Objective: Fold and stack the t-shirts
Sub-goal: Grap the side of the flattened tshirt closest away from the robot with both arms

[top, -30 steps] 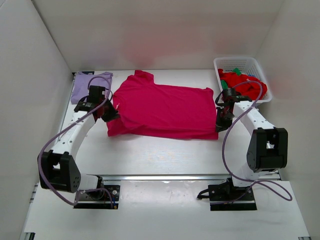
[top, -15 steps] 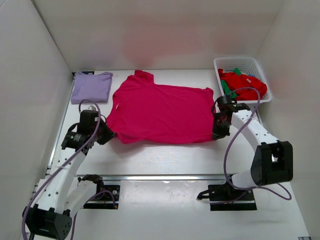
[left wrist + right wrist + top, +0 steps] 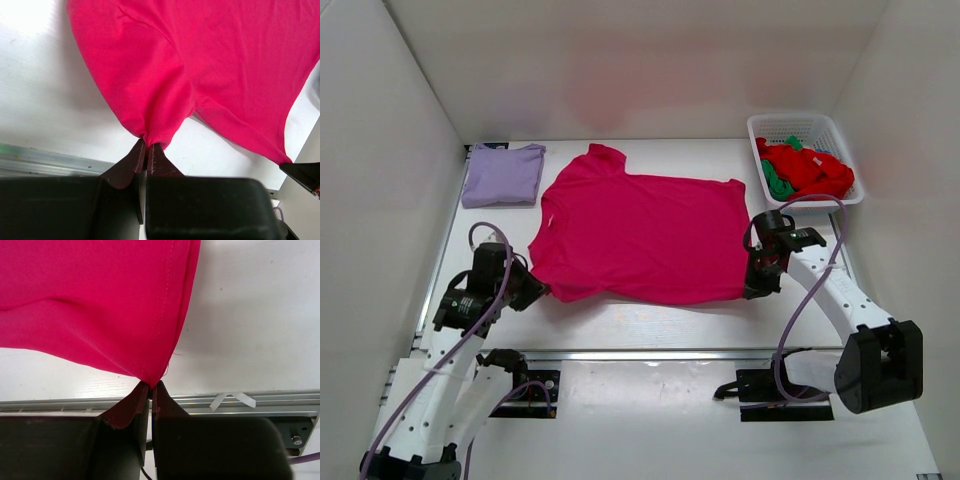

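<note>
**Both jaws pinch the near edge of the magenta shirt**

We see the magenta-pink t-shirt (image 3: 640, 235) spread out over the desk (image 3: 650, 325), lying between the two sets of jaws and reaching away from them toward the far wall. The left jaws are pressed together on a bunched tip of cloth at the shirt's near-left corner. In the left wrist view, the magenta-pink t-shirt (image 3: 200, 60) fans out from that tip, up and to the right. The right jaws are likewise closed on the near-right corner. In the right wrist view, the stitched hem of the magenta-pink t-shirt (image 3: 90, 300) runs straight down into the pinch, and the cloth spreads up and to the left of it. Both held corners are raised clear of the desk surface.

Beyond the left jaws, well apart from them near the far-left corner, lies the pale lavender t-shirt (image 3: 503, 174), folded into a flat rectangle. Beyond the right jaws, at the far right, stands the white lattice basket (image 3: 798, 122), with crumpled red shirts (image 3: 812, 170) and a green shirt (image 3: 775, 183) inside it.
</note>
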You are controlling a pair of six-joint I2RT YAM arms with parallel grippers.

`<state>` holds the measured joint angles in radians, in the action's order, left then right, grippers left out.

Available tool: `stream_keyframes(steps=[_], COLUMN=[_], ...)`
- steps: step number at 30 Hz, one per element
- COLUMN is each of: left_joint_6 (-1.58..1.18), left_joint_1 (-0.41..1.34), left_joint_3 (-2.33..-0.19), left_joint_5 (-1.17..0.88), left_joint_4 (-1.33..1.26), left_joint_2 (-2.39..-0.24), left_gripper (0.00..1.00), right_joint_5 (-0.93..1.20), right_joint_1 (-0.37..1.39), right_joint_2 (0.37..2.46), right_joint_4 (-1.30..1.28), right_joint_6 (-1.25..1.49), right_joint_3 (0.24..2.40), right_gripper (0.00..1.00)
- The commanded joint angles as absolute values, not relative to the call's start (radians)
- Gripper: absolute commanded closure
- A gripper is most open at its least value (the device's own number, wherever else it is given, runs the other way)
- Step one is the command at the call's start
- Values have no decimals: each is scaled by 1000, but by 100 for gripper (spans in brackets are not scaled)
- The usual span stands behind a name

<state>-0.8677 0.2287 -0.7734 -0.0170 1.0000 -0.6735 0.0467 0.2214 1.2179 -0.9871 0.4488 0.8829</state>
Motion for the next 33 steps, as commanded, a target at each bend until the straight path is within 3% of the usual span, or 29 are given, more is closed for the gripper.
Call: stream_keyframes(steps=[1, 13, 20, 33], left_joint_6=[-879, -858, -764, -637], left_joint_1=[232, 245, 252, 249], left_joint_3=[-775, -778, -853, -1184], left_joint_5=[20, 44, 74, 109], left_joint_4=[1042, 1049, 940, 824], left_joint_2=[-660, -664, -871, -1313], left_gripper=[100, 100, 100, 100], right_joint_5=[28, 25, 15, 9], right_joint_1=[244, 216, 138, 66], right_joint_2=[1184, 1154, 1250, 1540], right_joint_4=[-1003, -1006, -985, -957], right_joint_6=[500, 483, 402, 311], right_joint_3=[876, 833, 879, 1150], right_gripper=[100, 100, 100, 100])
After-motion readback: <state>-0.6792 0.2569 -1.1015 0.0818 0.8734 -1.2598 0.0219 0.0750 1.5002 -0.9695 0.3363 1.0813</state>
